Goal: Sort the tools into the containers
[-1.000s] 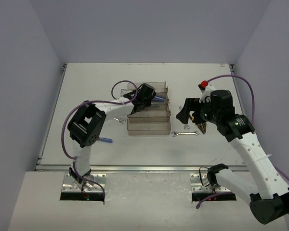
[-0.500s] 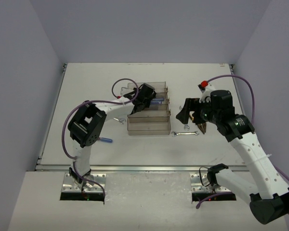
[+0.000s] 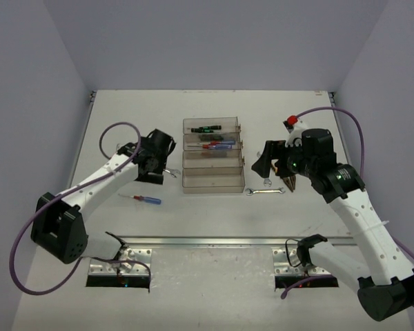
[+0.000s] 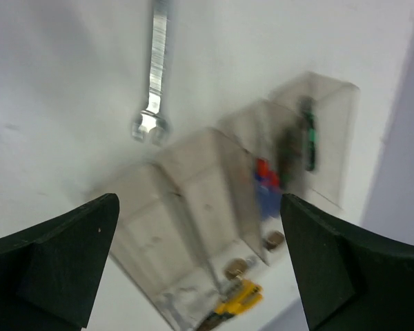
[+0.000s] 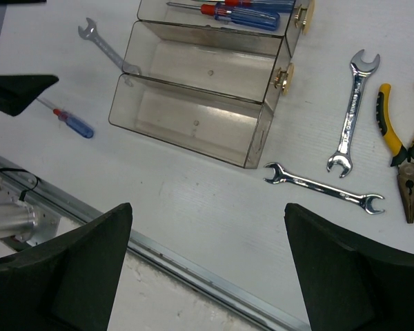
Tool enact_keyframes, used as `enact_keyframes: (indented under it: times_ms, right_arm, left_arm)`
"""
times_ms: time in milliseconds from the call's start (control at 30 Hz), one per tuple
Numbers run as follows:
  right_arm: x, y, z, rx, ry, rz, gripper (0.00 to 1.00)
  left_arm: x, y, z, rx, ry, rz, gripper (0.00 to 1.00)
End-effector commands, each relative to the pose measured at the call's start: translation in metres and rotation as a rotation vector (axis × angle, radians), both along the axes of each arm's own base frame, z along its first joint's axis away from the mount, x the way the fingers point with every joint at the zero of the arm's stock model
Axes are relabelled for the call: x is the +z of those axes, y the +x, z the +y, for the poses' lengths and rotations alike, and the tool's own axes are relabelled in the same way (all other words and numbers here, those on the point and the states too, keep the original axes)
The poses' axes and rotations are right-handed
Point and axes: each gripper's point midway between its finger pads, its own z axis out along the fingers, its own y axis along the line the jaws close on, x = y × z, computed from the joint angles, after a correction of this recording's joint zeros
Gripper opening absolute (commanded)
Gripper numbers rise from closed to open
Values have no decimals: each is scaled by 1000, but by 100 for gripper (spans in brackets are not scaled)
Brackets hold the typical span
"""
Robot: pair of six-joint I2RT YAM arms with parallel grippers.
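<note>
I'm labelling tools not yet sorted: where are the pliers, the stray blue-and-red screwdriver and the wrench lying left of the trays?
pliers (image 5: 409,167), right wrist view, on the pivot.
stray screwdriver (image 5: 78,125), right wrist view, on its blue handle.
wrench (image 5: 109,49), right wrist view, mid-shaft.

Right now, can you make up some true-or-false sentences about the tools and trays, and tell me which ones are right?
1. The nearest tray is empty. True.
2. The pliers are in a tray. False: they lie on the table.
3. A blue-and-red screwdriver lies on the table. True.
4. The right claw holds a wrench. False: it is open and empty.
</note>
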Motion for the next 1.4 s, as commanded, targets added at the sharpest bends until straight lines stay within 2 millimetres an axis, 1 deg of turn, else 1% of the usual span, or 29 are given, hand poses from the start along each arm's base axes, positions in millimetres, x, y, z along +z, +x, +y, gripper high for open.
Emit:
enact_keyframes:
  times_ms: [0,67,100,133,167,200,233,267,333,367,400,433,467,500,567,700,733,767,800,867,967,1000,1067,1133,1200,1267,1333,1367]
  right_arm:
    - [16,6,6,25,29,-62,90]
    - [15,6,7,30,33,-57,90]
    - [15,6,8,33,39,-55,90]
    - [16,6,9,34,43,-57,90]
    - [15,6,12,44,54,-49,90]
    - [16,7,13,47,60,-47,90]
    - [16,8,15,51,65,-42,90]
    - [15,8,16,56,70,-37,90]
    - [15,10,19,62,77,-30,90]
    - [15,10,19,63,80,-31,90]
    - [16,10,20,62,84,-32,90]
    - [15,10,19,61,83,-32,90]
    - [15,10,20,60,84,-32,90]
    - [15,11,19,57,83,-34,90]
    - [14,11,20,58,87,-34,90]
    - [11,12,22,65,87,-24,90]
    - [10,13,22,67,85,-23,90]
    - [9,13,21,65,83,-20,90]
    - [8,14,21,66,79,-19,90]
    - [7,14,21,65,75,-20,90]
    - [7,15,20,63,71,-26,90]
    - [6,16,20,64,71,-25,90]
    - [4,16,21,64,71,-19,90]
    - [2,17,22,67,74,-15,90]
    - [3,16,22,69,76,-17,90]
    - [4,16,22,68,77,-20,90]
    - [5,16,21,64,75,-25,90]
    - [6,15,21,64,74,-26,90]
  left_arm:
    - [-64,-99,58,64,49,304,99]
    - [-68,-114,74,106,67,284,98]
    - [-75,-127,86,144,76,270,96]
    - [-80,-133,90,160,74,260,95]
    - [-86,-136,94,174,58,220,91]
    - [-95,-143,98,176,51,207,89]
    - [-100,-145,100,180,43,182,87]
    - [-104,-144,101,185,35,153,84]
    - [-104,-135,100,174,23,88,74]
    - [-105,-132,100,166,36,80,70]
    - [-103,-129,100,157,49,76,69]
    - [-102,-124,99,143,74,91,68]
    - [-109,-128,101,137,101,133,69]
    - [-112,-126,101,130,139,186,72]
    - [-112,-122,101,124,184,249,73]
    - [-118,-111,98,118,202,268,73]
    - [-124,-114,99,119,201,283,73]
    - [-125,-112,98,122,196,277,73]
    - [-131,-113,97,120,184,283,73]
    - [-140,-116,98,115,185,312,70]
    - [-148,-117,99,104,191,365,66]
    - [-149,-116,98,99,187,376,62]
    - [-155,-118,100,86,193,429,44]
    - [-160,-120,101,77,194,460,32]
    - [-164,-121,99,66,184,478,11]
    - [-170,-124,98,56,170,499,2]
    - [-169,-127,98,51,168,518,0]
    - [-164,-126,100,56,179,516,0]
